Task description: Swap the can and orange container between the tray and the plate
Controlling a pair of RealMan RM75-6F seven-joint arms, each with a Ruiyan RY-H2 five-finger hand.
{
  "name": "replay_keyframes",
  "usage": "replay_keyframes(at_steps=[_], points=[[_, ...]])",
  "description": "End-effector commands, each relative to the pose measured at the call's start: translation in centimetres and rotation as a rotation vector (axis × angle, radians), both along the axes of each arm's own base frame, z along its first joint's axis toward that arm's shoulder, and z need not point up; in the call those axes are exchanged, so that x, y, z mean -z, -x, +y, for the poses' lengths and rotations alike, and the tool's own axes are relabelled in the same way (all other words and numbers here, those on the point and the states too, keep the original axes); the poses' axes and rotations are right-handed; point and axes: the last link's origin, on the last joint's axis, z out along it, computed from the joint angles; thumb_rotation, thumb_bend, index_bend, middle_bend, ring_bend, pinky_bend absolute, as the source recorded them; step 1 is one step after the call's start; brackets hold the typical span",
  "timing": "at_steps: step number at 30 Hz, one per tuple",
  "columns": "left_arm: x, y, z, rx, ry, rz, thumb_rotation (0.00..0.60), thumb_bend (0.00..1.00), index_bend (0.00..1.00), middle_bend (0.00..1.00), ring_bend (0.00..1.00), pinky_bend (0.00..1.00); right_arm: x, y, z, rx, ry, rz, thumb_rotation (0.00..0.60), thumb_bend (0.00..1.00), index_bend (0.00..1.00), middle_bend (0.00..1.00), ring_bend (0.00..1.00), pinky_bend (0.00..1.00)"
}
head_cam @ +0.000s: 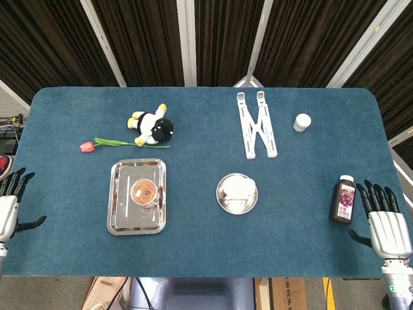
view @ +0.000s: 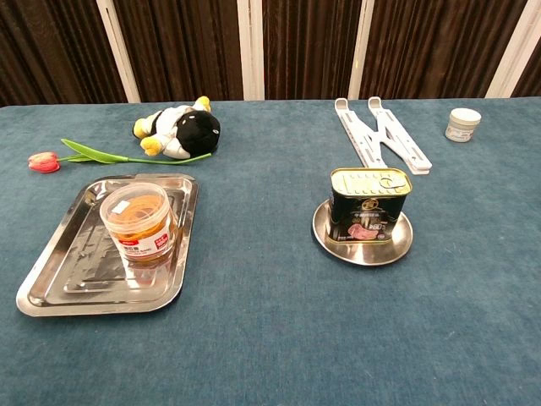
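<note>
a: where do things stand?

b: the orange container (view: 139,222) stands upright in the tray (view: 51,275) on the left; the can (view: 368,204) stands on the plate (view: 338,245) near the middle.

a: and the hands?

b: the left hand (head_cam: 9,205) hovers at the table's left edge, the right hand (head_cam: 385,223) at the right edge beside a dark bottle (head_cam: 343,199). both hold nothing, fingers spread.

a: which reaches what?

b: the container lies right of the left hand, the can left of the right hand. each is well apart, so i'd judge each hand takes its nearer one.
</note>
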Motion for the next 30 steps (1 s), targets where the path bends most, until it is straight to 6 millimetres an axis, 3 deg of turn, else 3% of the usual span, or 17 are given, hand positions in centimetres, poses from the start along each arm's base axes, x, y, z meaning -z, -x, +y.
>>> replay_keyframes(at_steps=[1,24,30], points=[[0.2,-0.1,-0.1,0.004,0.007,0.004,0.600,0.13,0.12,0.00,0.00,0.09,0.1,-0.1,0.0,-0.008,0.026,-0.002,0.600,0.06,0.00,0.00,0.00,0.00],[-0.9,-0.5,-1.3,0.036,-0.028,-0.028,0.600,0.13,0.12,0.00,0.00,0.09,1.5,-0.6,0.3,0.010,-0.067,-0.064,0.600,0.06,0.00,0.00,0.00,0.00],[-1.1,-0.3,-1.1,0.023,-0.039,-0.024,0.600,0.13,0.12,0.00,0.00,0.09,3.2,-3.8,-2.3,-0.032,-0.148,-0.192,0.600,0.06,0.00,0.00,0.00,0.00]])
